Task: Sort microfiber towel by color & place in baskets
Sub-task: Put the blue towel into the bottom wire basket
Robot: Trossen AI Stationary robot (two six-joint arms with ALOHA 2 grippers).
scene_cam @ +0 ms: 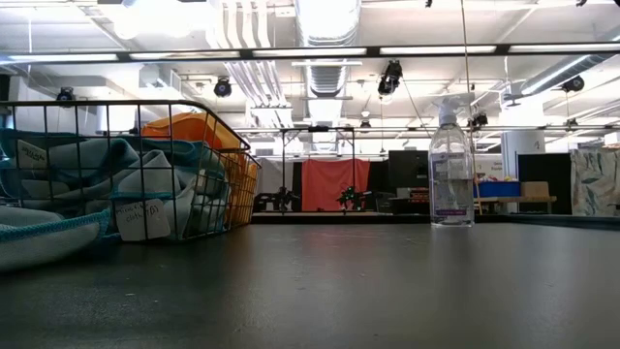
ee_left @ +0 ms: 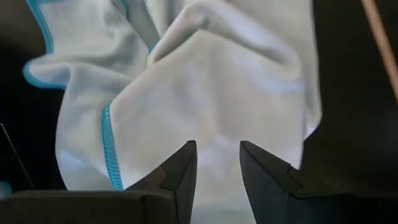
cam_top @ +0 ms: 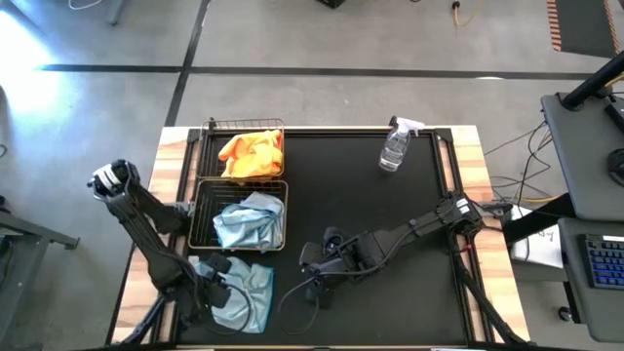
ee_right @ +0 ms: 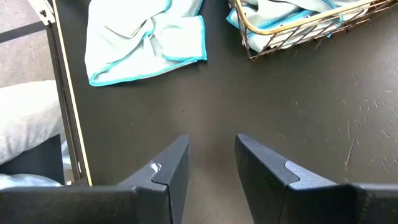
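Observation:
A loose pale blue-grey towel (cam_top: 249,295) lies crumpled on the black mat at the near left, next to the near basket (cam_top: 203,216). My left gripper (cam_top: 219,278) is over this towel, open, with both fingertips close above a smooth fold (ee_left: 217,106). The near basket holds pale blue-grey towels (cam_top: 249,222). The far basket (cam_top: 210,132) holds orange towels (cam_top: 252,153). My right gripper (cam_top: 310,261) is open over bare mat at the near middle; in its wrist view (ee_right: 211,146) the loose towel (ee_right: 143,37) lies ahead. My left gripper points down at the loose towel's middle fold (ee_left: 214,134) from above, one finger (ee_left: 183,165) on either side of it. I cannot tell whether the fingertips touch the cloth. The towel lies crumpled on the mat.
A clear plastic spray bottle (cam_top: 395,148) stands upright near the mat's far right; the low view shows it too (scene_cam: 451,165). The wire baskets (scene_cam: 126,174) stand one behind the other along the left. Bare mat (cam_top: 390,214) stretches between baskets, bottle and right arm.

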